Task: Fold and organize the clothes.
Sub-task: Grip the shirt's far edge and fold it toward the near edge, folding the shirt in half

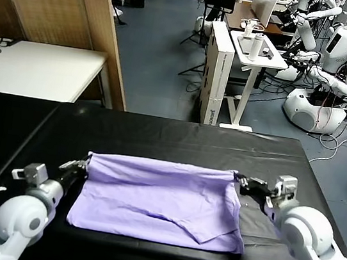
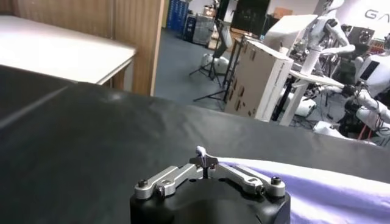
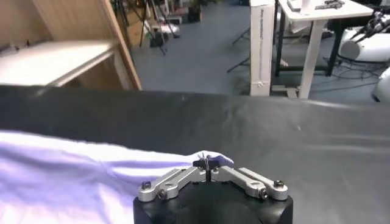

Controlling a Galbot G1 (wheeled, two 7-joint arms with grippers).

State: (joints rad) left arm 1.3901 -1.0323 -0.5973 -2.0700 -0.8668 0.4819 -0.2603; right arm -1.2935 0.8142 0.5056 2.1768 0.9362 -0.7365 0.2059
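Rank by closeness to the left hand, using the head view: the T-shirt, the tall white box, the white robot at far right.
1. T-shirt: pinched in the left hand, on the black table.
2. Tall white box: on the floor beyond the table.
3. White robot: farthest, back right.

Left gripper point(image 2: 204, 162) with jaws closed together, pinching a small tip of the lavender T-shirt point(image 2: 329, 189), the shirt spreading away beside the gripper, black tabletop point(image 2: 91, 140) stretching ahead of it, white table point(image 2: 61, 55) and cardboard box point(image 2: 259, 79) beyond.
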